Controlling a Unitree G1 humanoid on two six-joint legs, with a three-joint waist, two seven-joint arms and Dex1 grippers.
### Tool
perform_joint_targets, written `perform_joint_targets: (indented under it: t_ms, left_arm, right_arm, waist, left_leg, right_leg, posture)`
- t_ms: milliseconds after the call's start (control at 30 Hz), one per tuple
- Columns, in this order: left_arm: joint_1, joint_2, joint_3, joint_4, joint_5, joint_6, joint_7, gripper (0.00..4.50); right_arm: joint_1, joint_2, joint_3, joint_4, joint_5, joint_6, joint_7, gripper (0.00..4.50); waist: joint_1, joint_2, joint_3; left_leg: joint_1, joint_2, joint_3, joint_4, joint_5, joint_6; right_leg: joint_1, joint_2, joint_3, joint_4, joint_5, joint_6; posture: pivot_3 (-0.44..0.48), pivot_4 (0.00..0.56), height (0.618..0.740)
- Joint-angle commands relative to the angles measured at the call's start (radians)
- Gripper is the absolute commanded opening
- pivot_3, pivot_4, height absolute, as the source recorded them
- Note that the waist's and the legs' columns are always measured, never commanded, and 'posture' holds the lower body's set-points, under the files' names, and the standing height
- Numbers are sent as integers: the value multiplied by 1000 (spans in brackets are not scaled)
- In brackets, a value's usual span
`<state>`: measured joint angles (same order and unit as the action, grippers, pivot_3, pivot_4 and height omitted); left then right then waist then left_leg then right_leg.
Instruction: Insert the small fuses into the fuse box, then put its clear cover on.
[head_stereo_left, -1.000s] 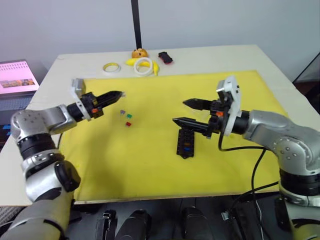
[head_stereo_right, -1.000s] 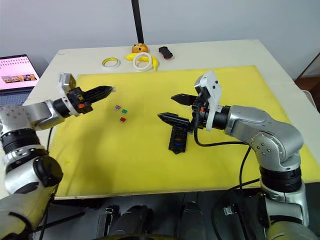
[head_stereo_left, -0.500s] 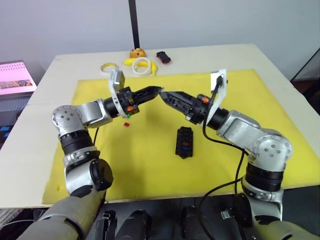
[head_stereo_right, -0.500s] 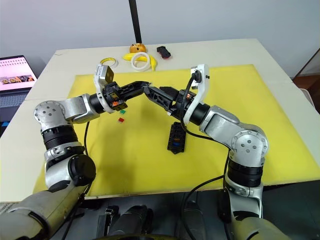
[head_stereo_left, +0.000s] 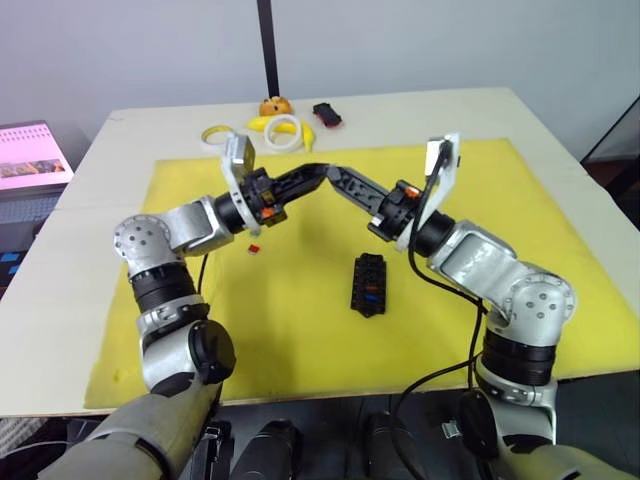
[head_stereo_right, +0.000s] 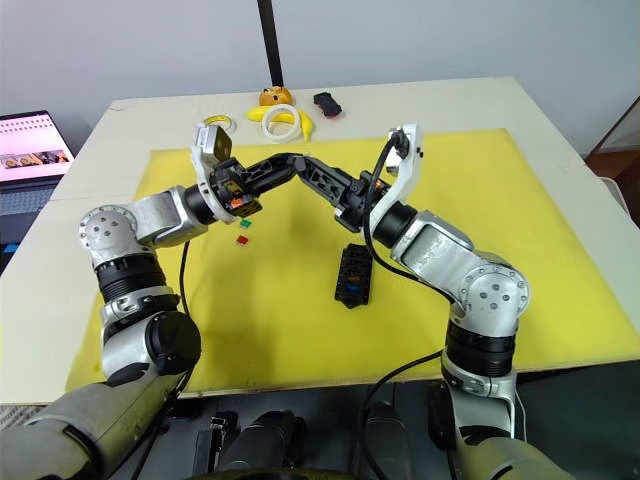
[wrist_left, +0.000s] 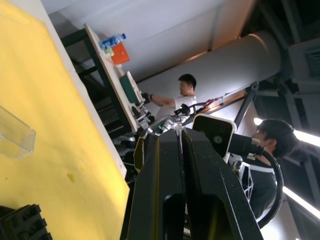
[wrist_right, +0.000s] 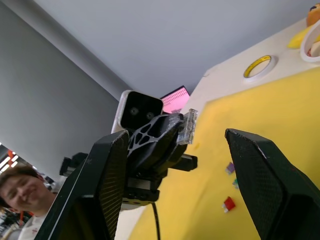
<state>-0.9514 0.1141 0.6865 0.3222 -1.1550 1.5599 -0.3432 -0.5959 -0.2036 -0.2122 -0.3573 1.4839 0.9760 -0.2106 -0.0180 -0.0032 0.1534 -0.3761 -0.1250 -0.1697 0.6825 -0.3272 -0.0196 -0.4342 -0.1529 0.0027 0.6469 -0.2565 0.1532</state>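
My left gripper (head_stereo_left: 318, 170) is shut on a small translucent grey fuse (wrist_right: 188, 127) at its fingertips, held up above the yellow mat (head_stereo_left: 300, 330). My right gripper (head_stereo_left: 332, 176) meets it tip to tip. In the right wrist view its open fingers (wrist_right: 100, 180) straddle the left gripper's tip and the fuse without closing. The black fuse box (head_stereo_left: 369, 285) lies on the mat below, with blue and orange fuses in its slots. A red fuse (head_stereo_left: 254, 247) lies loose on the mat under my left arm. The clear cover (wrist_left: 15, 132) rests on the mat beyond the box.
At the table's far edge sit a yellowish tape ring (head_stereo_left: 221, 134), a white tape ring (head_stereo_left: 287, 130), a banana (head_stereo_left: 308, 136), an orange object (head_stereo_left: 278, 104) and a black-and-red object (head_stereo_left: 329, 114). A black pole (head_stereo_left: 266, 45) rises behind them. A laptop (head_stereo_left: 35, 155) is at the left.
One second ago the grippers were far apart. Both swung to the middle above the mat, and in the last half second their tips have closed up and overlap.
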Motion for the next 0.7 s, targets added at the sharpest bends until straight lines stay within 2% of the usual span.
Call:
perform_joint_targets:
  t_ms: [33, 233, 333, 500, 667, 700]
  left_arm:
    - [-6, -2, -7, -3, -44, -16, 11, 0]
    - [1, -22, -11, -17, -85, -31, 55, 0]
    - [2, -29, -13, -22, -110, -34, 86, 0]
    - [14, -30, -26, -24, -151, -40, 126, 0]
    - [34, -24, -53, -35, -182, -50, 147, 0]
    - [41, -11, -66, -41, -178, -50, 141, 311]
  right_arm:
    - [-9, -13, 5, -12, 58, -33, -16, 3237]
    - [-3, -33, 23, -9, 105, -65, -37, 3237]
    - [-1, -39, 30, -7, 125, -82, -47, 2477]
    - [-2, -50, 35, -8, 146, -109, -55, 102]
    - [-3, -71, 46, -12, 165, -119, -54, 41]
    - [-7, -77, 44, -12, 174, -122, -56, 13]
  waist:
    - [0, 0, 0]
    - [0, 0, 0]
    - [1, 0, 0]
    - [0, 0, 0]
    - [1, 0, 0]
    - [1, 0, 0]
  left_leg:
    - [0, 0, 0, 0, 0, 0]
    - [0, 0, 0, 0, 0, 0]
    - [0, 0, 0, 0, 0, 0]
    - [0, 0, 0, 0, 0, 0]
    - [0, 0, 0, 0, 0, 0]
    - [0, 0, 0, 0, 0, 0]
  right_leg:
    - [0, 0, 0, 0, 0, 0]
    - [0, 0, 0, 0, 0, 0]
    - [0, 0, 0, 0, 0, 0]
    - [0, 0, 0, 0, 0, 0]
    - [0, 0, 1, 0, 0, 0]
    - [0, 0, 1, 0, 0, 0]
  posture:
    - [0, 150, 740]
    - [0, 150, 740]
    - [0, 150, 740]
    - [0, 150, 740]
    - [0, 150, 740]
    - [0, 150, 740]
